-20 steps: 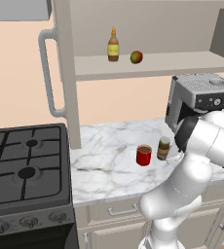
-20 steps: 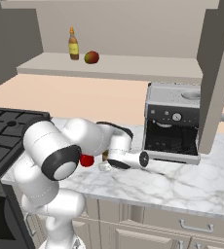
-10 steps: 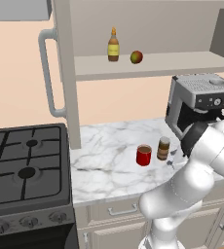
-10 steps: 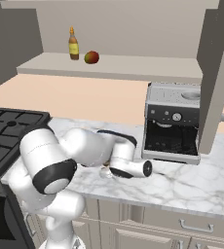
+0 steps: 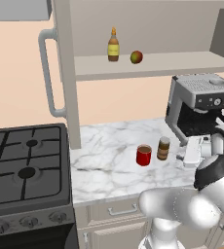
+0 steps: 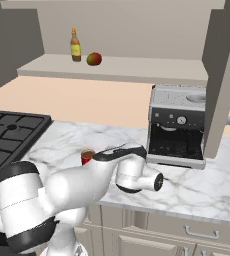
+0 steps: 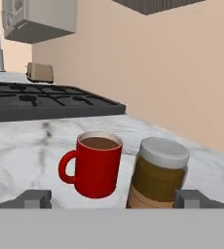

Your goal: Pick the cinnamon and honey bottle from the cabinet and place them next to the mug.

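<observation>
The red mug (image 7: 97, 163) stands on the marble counter, and the brown cinnamon jar (image 7: 158, 172) with its grey-tan lid stands free just to its right, close beside it. My gripper (image 7: 113, 199) is open, low over the counter. Its fingertips (image 7: 33, 198) are spread wide in front of both, touching neither. From the left base the mug (image 5: 143, 155) and cinnamon (image 5: 163, 148) sit left of my hand (image 5: 193, 151). The amber honey bottle (image 5: 113, 44) stands upright on the cabinet shelf (image 5: 182, 64). It shows there from the right base too, honey bottle (image 6: 75, 45), while my arm partly hides the mug (image 6: 87, 156).
A round red-green fruit (image 5: 137, 57) lies on the shelf right of the bottle. A coffee machine (image 5: 201, 104) stands on the counter behind my hand. The black stove (image 5: 21, 165) is at the left. The open cabinet door with its bar handle (image 5: 48, 73) hangs above the counter's left end.
My arm has swung and its elbow has dropped lower and toward the camera. The hand has drawn a little away from the jar. Mug, jar and bottle have not moved.
</observation>
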Controlling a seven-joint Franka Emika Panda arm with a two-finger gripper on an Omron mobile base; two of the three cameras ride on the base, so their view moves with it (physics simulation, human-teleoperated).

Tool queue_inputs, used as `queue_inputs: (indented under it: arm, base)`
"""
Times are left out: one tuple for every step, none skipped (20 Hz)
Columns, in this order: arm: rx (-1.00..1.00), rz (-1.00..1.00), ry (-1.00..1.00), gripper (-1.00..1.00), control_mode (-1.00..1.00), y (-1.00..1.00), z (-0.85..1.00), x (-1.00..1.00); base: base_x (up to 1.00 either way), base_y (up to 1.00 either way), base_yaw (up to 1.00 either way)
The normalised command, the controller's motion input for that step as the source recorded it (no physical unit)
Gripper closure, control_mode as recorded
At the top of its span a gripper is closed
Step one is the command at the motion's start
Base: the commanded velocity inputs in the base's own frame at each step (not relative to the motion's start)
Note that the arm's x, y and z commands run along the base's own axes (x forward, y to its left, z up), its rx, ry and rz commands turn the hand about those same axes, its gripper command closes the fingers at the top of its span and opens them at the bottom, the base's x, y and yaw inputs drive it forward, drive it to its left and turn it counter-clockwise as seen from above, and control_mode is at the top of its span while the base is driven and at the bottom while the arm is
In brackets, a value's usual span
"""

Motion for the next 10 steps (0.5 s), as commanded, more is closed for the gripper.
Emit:
queue_inputs:
  arm:
    - [0.10, 0.00, -0.17, -1.00, -1.00, 0.00, 1.00, -0.51]
    - [0.09, 0.00, -0.17, -1.00, -1.00, 0.00, 1.00, -0.52]
    - [0.09, 0.00, -0.15, -1.00, -1.00, 0.00, 1.00, -0.56]
    - [0.09, 0.00, -0.15, -1.00, -1.00, 0.00, 1.00, -0.56]
    - [0.07, 0.00, -0.11, -1.00, -1.00, 0.06, 1.00, -0.53]
    - [0.05, 0.00, -0.07, -1.00, -1.00, 0.11, 1.00, -0.47]
    - [0.04, 0.00, -0.03, -1.00, -1.00, 0.20, 1.00, -0.34]
    - [0.02, 0.00, 0.00, -1.00, -1.00, 0.31, 1.00, -0.22]
    - [0.00, 0.00, 0.00, -1.00, -1.00, 0.35, 1.00, 0.00]
    - [0.00, 0.00, 0.00, -1.00, -1.00, 0.33, 1.00, 0.00]
  base:
    - [0.00, 0.00, 0.00]
    - [0.00, 0.00, 0.00]
    - [0.00, 0.00, 0.00]
    - [0.00, 0.00, 0.00]
    - [0.00, 0.00, 0.00]
    - [0.00, 0.00, 0.00]
    - [0.00, 0.00, 0.00]
    - [0.00, 0.00, 0.00]
    - [0.00, 0.00, 0.00]
    - [0.00, 0.00, 0.00]
